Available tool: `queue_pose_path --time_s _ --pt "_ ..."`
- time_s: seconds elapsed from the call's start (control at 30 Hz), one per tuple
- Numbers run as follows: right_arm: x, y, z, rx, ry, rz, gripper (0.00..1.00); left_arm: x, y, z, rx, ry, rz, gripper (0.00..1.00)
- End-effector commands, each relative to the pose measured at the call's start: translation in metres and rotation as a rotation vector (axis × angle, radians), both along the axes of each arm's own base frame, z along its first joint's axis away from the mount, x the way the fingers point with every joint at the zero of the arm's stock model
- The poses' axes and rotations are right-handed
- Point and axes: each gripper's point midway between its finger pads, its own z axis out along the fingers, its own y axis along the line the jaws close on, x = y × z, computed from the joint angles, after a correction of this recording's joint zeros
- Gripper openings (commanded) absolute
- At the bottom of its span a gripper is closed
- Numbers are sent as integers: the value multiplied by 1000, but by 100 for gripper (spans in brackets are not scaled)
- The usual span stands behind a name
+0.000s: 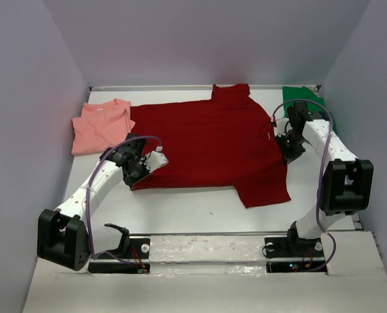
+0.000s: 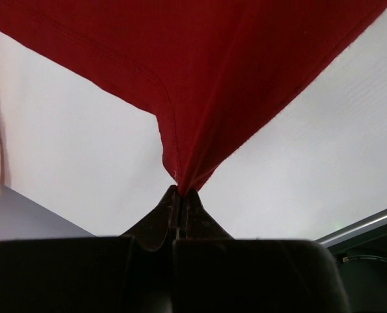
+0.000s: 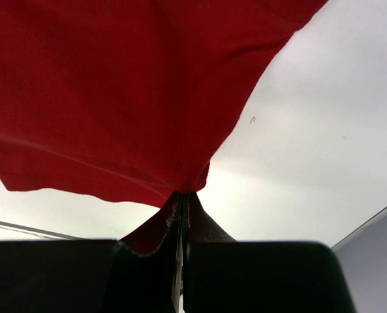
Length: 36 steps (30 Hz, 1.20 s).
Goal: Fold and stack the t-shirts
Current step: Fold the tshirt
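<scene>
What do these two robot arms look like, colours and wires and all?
The left arm and right arm have white links joined by boxy black joint housings, with a thin purple cable looping along each. The left gripper and right gripper are black and taper to a narrow tip.

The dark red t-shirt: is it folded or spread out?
Spread out: the dark red t-shirt lies flat, sleeves out, left gripper and right gripper pinching it.

Dark red t-shirt (image 1: pixel 206 140) spread flat mid-table; salmon pink t-shirt (image 1: pixel 100 127) folded left; green t-shirt (image 1: pixel 299 98) far right.
</scene>
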Motion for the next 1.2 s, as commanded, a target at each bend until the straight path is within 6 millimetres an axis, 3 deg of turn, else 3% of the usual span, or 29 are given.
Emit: queue_pose_path --time_s 0.0,0.33,0.8,1.17 --pt "18 -2 13 -6 -47 -15 0 17 0 17 8 -67 28 0" --pt "49 0 17 9 -77 -26 0 34 0 14 26 -100 48 0" --pt "87 3 -8 23 -35 -28 0 54 5 2 93 -96 65 0" --pt "119 6 -11 39 -42 -23 0 67 5 0 116 -84 75 0"
